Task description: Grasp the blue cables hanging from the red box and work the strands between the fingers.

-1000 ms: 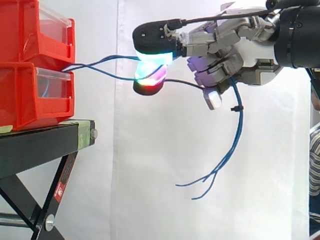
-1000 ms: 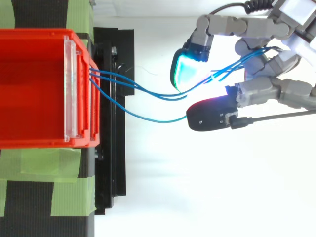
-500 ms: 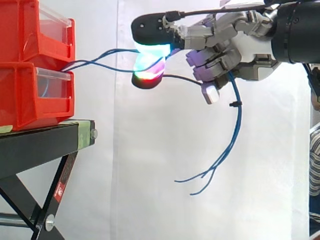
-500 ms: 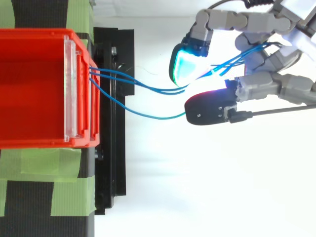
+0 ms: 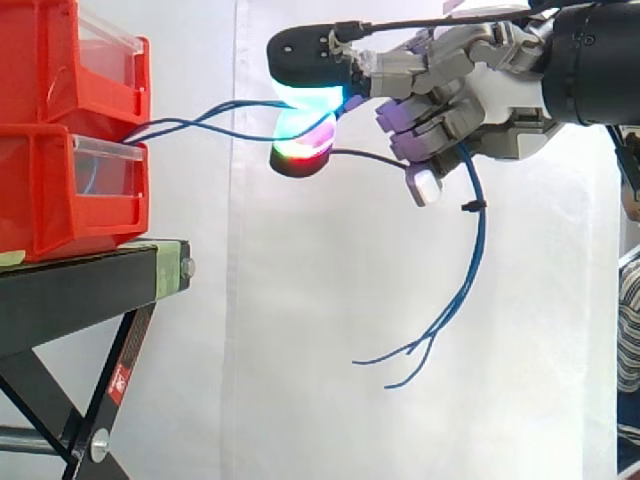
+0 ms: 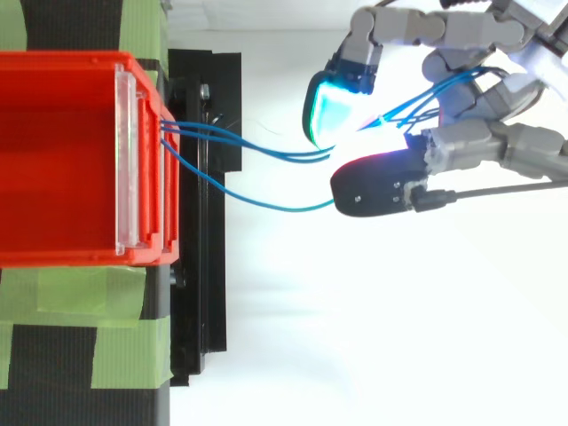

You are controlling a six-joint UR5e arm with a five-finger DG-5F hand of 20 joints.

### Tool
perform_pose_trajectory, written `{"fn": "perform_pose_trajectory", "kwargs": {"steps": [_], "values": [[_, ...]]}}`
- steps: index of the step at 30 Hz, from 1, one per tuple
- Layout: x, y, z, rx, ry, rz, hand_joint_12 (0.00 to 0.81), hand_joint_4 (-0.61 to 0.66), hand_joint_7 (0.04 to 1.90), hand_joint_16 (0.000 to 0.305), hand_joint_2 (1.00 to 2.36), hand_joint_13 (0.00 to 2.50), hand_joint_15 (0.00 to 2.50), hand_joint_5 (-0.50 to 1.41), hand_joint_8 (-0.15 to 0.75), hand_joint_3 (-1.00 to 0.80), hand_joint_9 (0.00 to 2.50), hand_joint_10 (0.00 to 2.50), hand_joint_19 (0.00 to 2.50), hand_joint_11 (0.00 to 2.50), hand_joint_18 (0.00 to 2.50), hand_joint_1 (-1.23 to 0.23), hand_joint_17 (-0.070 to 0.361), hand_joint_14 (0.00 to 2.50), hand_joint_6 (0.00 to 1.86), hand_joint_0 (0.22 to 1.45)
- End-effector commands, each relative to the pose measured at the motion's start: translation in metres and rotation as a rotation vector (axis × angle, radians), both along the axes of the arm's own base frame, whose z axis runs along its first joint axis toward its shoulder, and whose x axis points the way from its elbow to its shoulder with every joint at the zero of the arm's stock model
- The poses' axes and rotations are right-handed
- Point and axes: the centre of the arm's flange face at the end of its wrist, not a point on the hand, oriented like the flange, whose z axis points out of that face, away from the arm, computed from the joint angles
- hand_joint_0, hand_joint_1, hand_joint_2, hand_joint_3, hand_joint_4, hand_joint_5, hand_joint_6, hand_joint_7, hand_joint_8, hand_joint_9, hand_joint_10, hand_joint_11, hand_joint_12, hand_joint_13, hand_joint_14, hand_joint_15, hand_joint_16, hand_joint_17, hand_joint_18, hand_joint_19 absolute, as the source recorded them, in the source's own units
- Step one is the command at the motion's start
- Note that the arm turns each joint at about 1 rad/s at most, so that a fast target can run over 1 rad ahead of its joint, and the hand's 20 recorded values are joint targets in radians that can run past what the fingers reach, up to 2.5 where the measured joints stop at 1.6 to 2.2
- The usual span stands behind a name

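Thin blue cables [image 5: 200, 118] run out of the stacked red boxes [image 5: 70, 130] on the left and stretch right into my hand [image 5: 470, 90]. Seen from above, the strands [image 6: 257, 155] leave the red box [image 6: 62, 155] at its clear front lip and pass between two glowing fingertips [image 6: 333, 111]. My hand is shut on the cables, pinching them between a cyan-green pad above and a red pad below. Beyond the hand, the loose cable ends [image 5: 450, 300] hang down and fan out.
The red boxes sit on a black stand [image 5: 90, 290] with green tape [image 6: 71, 293] on its top. A white curtain [image 5: 300, 350] forms the backdrop. At the right edge a person's striped sleeve [image 5: 630, 300] shows.
The hand has risen a little and shifted slightly, keeping its pinch on the cables. The hanging ends swung with it.
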Motion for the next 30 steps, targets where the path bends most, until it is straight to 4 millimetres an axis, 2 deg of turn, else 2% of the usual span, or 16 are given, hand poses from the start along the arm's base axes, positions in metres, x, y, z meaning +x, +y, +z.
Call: {"fn": "perform_pose_trajectory", "kwargs": {"steps": [1,10,13,17,24,30], "values": [[-0.0011,-0.002,-0.0002,0.001,0.001,-0.012,0.684,0.26,1.43,0.243,1.01,1.96,1.71,0.49,0.532,-0.76,1.78,2.5,0.6,2.5,2.5,-0.64,0.182,2.5,0.01,0.77],[-0.0009,-0.0029,-0.0009,0.0,0.002,-0.016,0.684,0.26,1.43,0.243,1.01,1.96,1.71,0.49,0.532,-0.79,1.78,2.5,0.6,2.5,2.5,-0.63,0.182,2.5,0.01,0.77],[-0.0005,-0.0028,-0.0002,0.001,0.001,-0.016,0.684,0.25,1.44,0.243,1.01,1.96,1.71,0.5,0.532,-0.6,1.78,2.5,0.6,2.5,2.5,-0.66,0.182,2.5,0.01,0.83],[-0.0005,-0.0028,-0.0002,0.002,0.0,-0.015,0.684,0.29,1.41,0.243,1.01,1.96,1.71,0.51,0.532,-0.45,1.78,2.5,0.6,2.5,2.5,-0.67,0.182,2.5,0.01,0.88],[-0.0008,-0.003,-0.0008,0.003,-0.001,-0.017,0.684,0.31,1.41,0.243,1.02,1.96,1.71,0.5,0.532,-0.37,1.78,2.5,0.6,2.5,2.5,-0.67,0.182,2.5,0.01,0.91],[-0.0004,0.0028,-0.0006,0.035,-0.021,-0.007,0.684,0.31,1.47,0.243,1.02,1.96,1.71,0.48,0.532,-0.22,1.78,2.5,0.6,2.5,2.5,-0.64,0.182,2.5,0.0,0.92]]}}
